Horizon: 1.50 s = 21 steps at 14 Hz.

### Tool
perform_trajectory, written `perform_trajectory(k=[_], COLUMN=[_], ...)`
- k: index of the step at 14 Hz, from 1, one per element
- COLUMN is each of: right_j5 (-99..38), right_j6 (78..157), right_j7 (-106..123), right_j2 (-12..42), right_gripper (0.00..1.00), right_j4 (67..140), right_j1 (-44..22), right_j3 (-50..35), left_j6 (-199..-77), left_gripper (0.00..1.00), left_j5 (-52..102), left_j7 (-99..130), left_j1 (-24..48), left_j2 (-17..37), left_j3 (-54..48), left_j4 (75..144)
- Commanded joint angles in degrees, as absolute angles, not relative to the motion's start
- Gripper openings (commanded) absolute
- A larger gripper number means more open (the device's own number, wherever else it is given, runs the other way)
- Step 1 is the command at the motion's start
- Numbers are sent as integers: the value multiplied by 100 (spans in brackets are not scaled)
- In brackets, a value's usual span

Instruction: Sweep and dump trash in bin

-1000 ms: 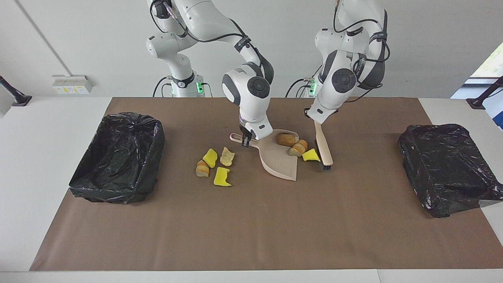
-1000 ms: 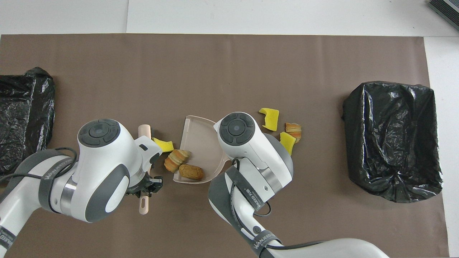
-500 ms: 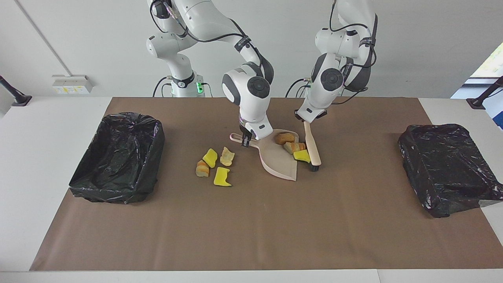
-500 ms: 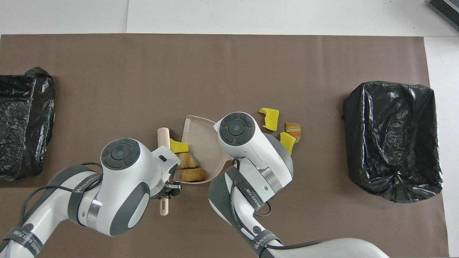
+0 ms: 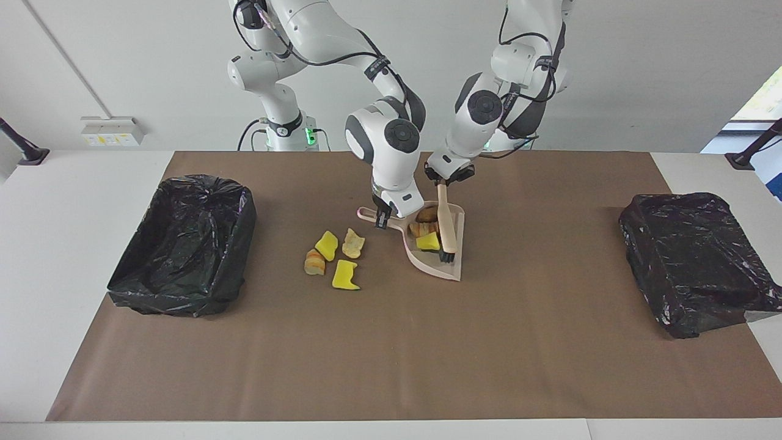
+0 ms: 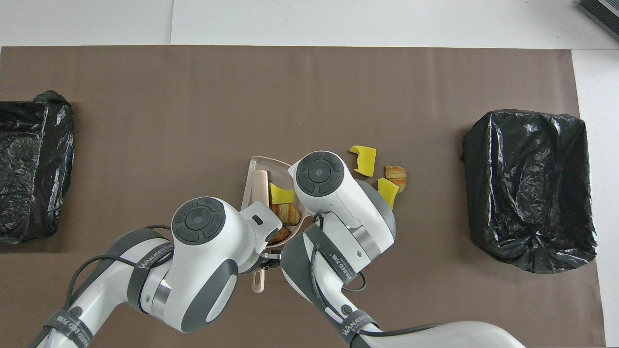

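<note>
Left pincer [image 5: 445,183] is clamped on the brush [image 5: 446,227], its bristles in the dustpan [image 5: 449,267]. Right pincer [image 5: 383,219] grips the pan's handle. Perhaps three trash [image 5: 427,242] scraps are inside; four scraps [image 5: 335,256] wait beside it. Neither bin [image 5: 183,244] has received anything yet.

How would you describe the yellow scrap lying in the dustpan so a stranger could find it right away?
Look at the middle of the brown mat, where the pink dustpan lies under both arms. The yellow scrap in it lies against the brush, with brown chunks on its robot side. The other yellow pieces lie on the mat.
</note>
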<state>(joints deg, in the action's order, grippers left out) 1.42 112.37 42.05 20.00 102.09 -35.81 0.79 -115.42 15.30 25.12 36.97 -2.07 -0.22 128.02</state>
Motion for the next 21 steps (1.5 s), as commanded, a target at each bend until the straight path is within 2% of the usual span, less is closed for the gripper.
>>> perform_trajectory(k=[1, 5, 13, 21], right_j5=[88, 88, 88, 88], right_j6=[11391, 11391, 11391, 11303], right_j7=[4157, 4157, 4157, 4175], right_j2=[1881, 1881, 1881, 1890], right_gripper=[0, 0, 0, 0], right_j4=[10441, 10441, 10441, 10450], right_j1=[-3533, -3533, -3533, -3367], right_j3=[26, 26, 26, 26], left_j6=[-10876, -9881, -9055, -8087], left_gripper=[0, 0, 0, 0], left_j5=[1617, 1442, 1433, 792], left_j7=[2723, 2777, 3102, 3155], left_j1=[3850, 3972, 4763, 4254], left_j2=[-263, -474, -1019, -1362], left_j3=[62, 53, 9, 26], left_j4=[12762, 12849, 13307, 13201])
